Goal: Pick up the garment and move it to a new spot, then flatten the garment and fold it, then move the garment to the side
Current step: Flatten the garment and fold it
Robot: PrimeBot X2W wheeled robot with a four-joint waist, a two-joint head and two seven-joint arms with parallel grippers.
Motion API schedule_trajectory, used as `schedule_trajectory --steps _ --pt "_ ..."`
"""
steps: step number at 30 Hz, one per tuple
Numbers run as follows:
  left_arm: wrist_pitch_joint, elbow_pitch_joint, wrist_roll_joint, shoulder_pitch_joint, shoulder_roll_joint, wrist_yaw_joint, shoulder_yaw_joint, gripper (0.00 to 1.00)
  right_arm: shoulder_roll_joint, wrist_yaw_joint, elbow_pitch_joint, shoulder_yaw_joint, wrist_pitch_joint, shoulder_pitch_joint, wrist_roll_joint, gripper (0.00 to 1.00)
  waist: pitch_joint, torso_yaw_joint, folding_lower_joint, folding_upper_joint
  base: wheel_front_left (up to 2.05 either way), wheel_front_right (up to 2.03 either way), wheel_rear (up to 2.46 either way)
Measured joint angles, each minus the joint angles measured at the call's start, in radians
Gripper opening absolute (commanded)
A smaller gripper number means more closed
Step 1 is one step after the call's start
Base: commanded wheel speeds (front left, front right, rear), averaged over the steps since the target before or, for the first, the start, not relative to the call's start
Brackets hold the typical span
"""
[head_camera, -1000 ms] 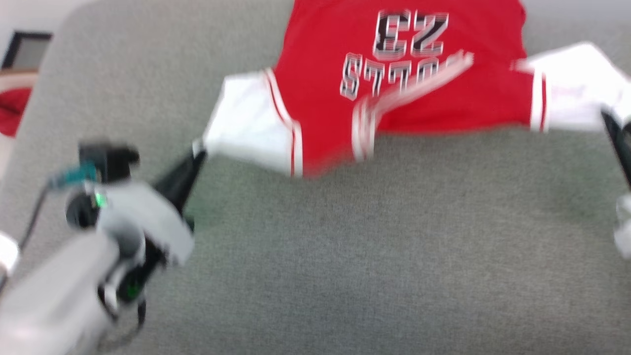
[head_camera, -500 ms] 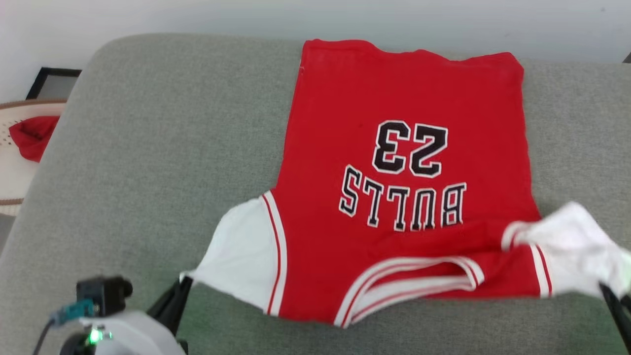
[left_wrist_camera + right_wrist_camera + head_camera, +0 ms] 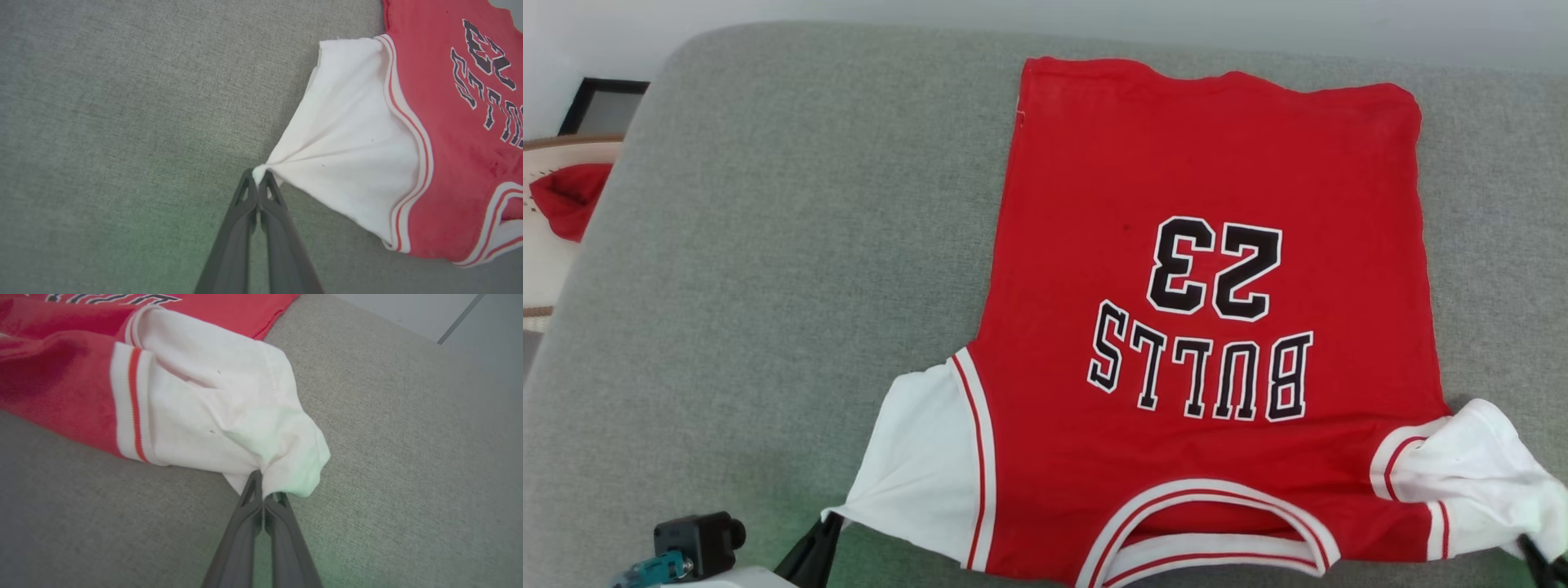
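Note:
The garment (image 3: 1201, 245), a red jersey with white sleeves and black "BULLS 23" lettering, lies spread on the grey cushion (image 3: 768, 286), collar toward me. My left gripper (image 3: 829, 523) is shut on the tip of the garment's white left sleeve (image 3: 347, 143); in the left wrist view the left gripper (image 3: 258, 174) pinches a small nub of white cloth. At the lower right edge, my right gripper (image 3: 1531, 545) is shut on the bunched white right sleeve (image 3: 1478, 474). In the right wrist view the right gripper (image 3: 261, 484) has that crumpled sleeve (image 3: 229, 412) between its closed fingers.
A pale round basket (image 3: 547, 269) holding a red cloth (image 3: 564, 196) stands off the cushion's left edge, with a dark frame (image 3: 600, 104) behind it. A pale wall runs behind the cushion. Bare grey cushion lies to the garment's left.
More of the garment has come into view. Both grippers stay shut on the sleeves and have drawn the garment toward me; it lies flatter.

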Motion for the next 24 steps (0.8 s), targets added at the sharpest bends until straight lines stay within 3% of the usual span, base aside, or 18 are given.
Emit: schedule_trajectory --steps 1,2,3,4,15,24 --pt "0.0 0.003 0.002 0.0 -0.003 -0.001 0.002 0.0 0.002 0.0 -0.002 0.01 0.0 0.0 0.002 0.0 0.003 -0.001 0.0 0.0 0.0 0.0 0.0" --pt "-0.001 0.007 0.007 -0.001 -0.007 -0.001 0.004 0.0 0.002 0.0 -0.005 0.019 0.0 -0.001 0.007 0.42 0.005 -0.002 0.0 0.0001 0.0 0.0 0.0" --pt "-0.002 0.01 0.01 -0.002 -0.009 -0.005 0.004 0.0 0.0 0.0 -0.01 0.026 0.0 -0.002 0.007 0.92 0.006 -0.003 0.0 0.0 0.0 0.0 0.0" --pt "-0.002 0.012 0.012 -0.005 -0.013 -0.007 0.004 0.0 -0.002 0.0 -0.017 0.037 0.0 -0.002 0.007 1.0 0.008 -0.004 0.0 0.0 0.0 0.0 0.0" --pt "-0.002 0.026 0.025 -0.022 -0.037 -0.017 0.006 0.0 0.019 0.0 -0.207 0.09 0.0 -0.01 0.07 1.0 0.019 -0.016 0.0 0.0 0.0 0.0 0.0" --pt "-0.002 0.03 0.033 -0.039 -0.051 -0.026 0.012 0.0 0.033 0.0 -0.259 0.068 0.0 -0.177 0.09 1.0 0.026 -0.02 0.0 0.0 0.0 0.0 0.0"
